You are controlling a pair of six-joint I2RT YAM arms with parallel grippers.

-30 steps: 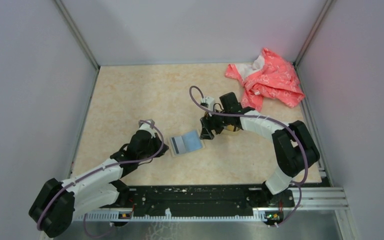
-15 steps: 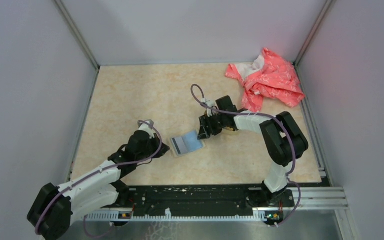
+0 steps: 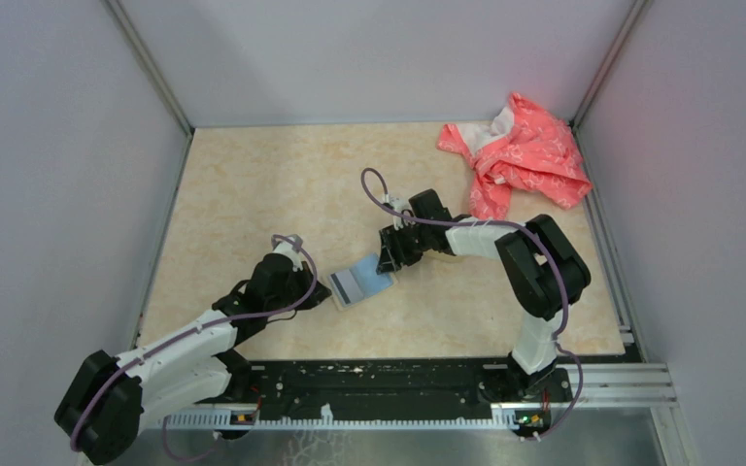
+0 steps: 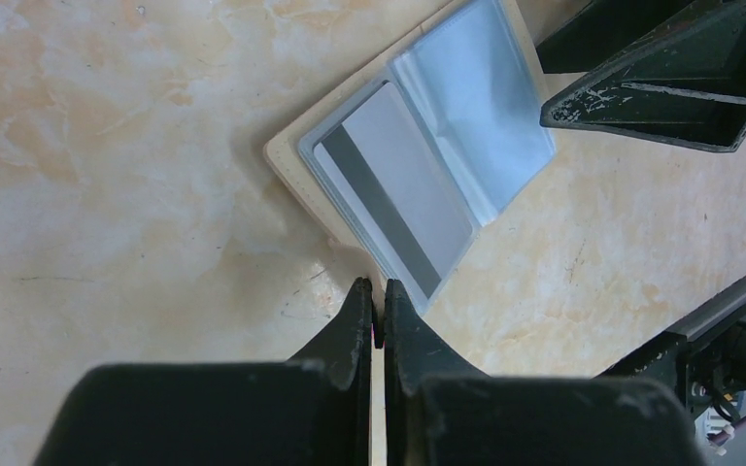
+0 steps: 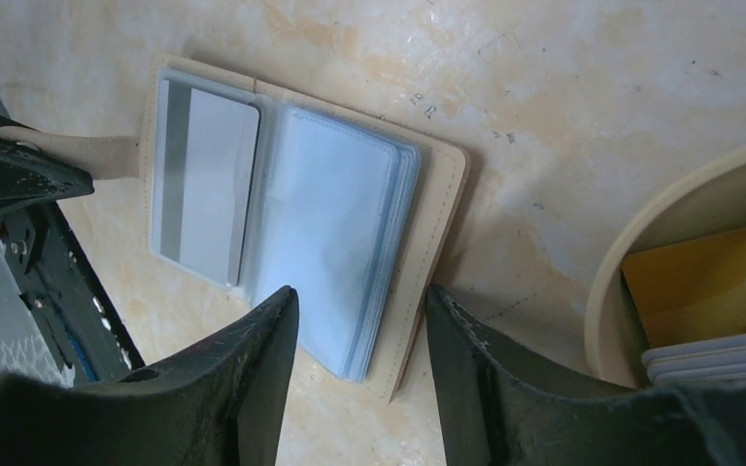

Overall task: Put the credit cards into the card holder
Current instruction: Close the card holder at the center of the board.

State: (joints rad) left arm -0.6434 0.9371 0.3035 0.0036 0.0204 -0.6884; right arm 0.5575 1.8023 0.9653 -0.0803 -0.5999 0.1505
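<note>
The card holder [image 3: 361, 282] lies open on the table, a tan wallet with clear sleeves [image 5: 335, 243]. A grey card with a dark stripe [image 5: 209, 184] sits in its left sleeve; it also shows in the left wrist view [image 4: 398, 184]. My left gripper [image 3: 322, 288] is shut on the holder's tan tab [image 5: 107, 155] at its left edge [image 4: 376, 286]. My right gripper [image 3: 389, 260] is open, its fingers straddling the holder's right edge [image 5: 361, 301] just above it. A yellow card [image 5: 699, 282] and pale cards [image 5: 709, 359] lie in a dish.
The tan oval dish [image 5: 607, 291] with the loose cards sits right of the holder, mostly under my right arm. A pink cloth [image 3: 520, 150] lies bunched at the back right corner. Grey walls enclose the table.
My right gripper has lowered to the holder's right edge. The left gripper has stayed shut at the holder's left edge, and the holder has turned slightly.
</note>
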